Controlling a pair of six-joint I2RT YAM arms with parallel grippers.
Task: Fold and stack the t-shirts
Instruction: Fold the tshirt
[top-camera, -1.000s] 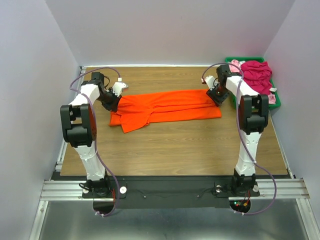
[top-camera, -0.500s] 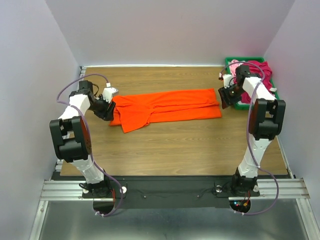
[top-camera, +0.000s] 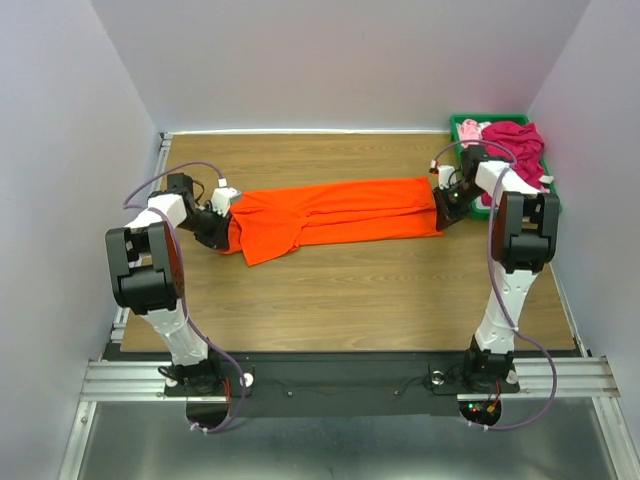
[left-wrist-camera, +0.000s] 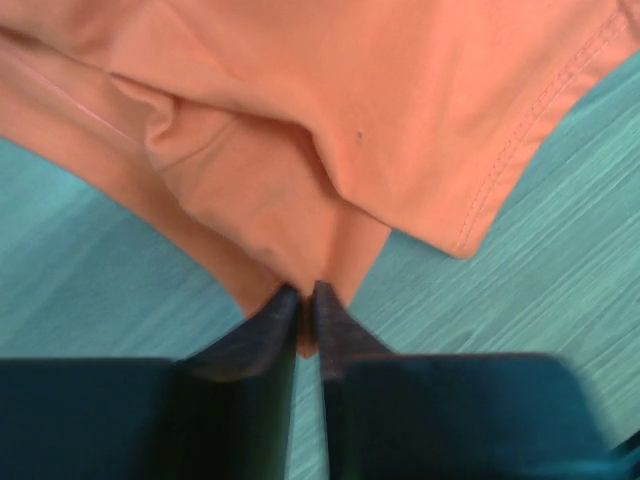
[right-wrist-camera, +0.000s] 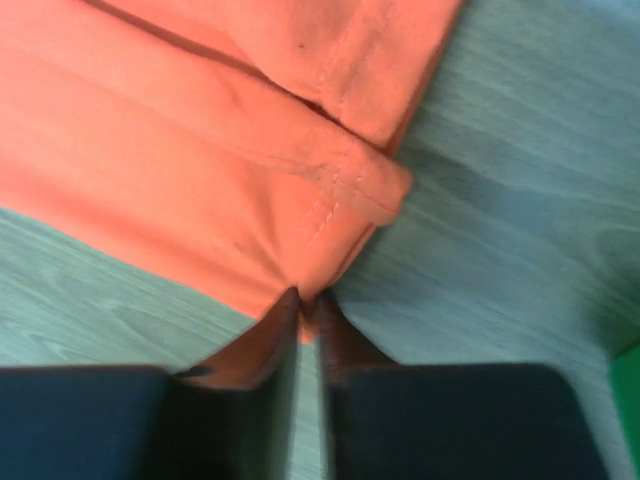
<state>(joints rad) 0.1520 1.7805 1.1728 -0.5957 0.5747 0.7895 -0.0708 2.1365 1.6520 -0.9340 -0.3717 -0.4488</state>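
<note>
My left gripper (left-wrist-camera: 308, 300) and right gripper (right-wrist-camera: 308, 302) each pinch one end of the orange t-shirt (top-camera: 340, 212), which lies as a long strip on the counter (top-camera: 350, 300). Left to do, as I judge it: the cross-fold, then the magenta t-shirt (top-camera: 512, 145) and pink t-shirt (top-camera: 468, 128) in the bin (top-camera: 553, 197). Nothing is stacked.

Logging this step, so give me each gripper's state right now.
Left gripper: closed, pinching one end of the orange t-shirt.
Right gripper: closed, pinching the other end of the orange t-shirt.

Wooden table (top-camera: 350, 290), pale lilac walls (top-camera: 350, 60)
</note>
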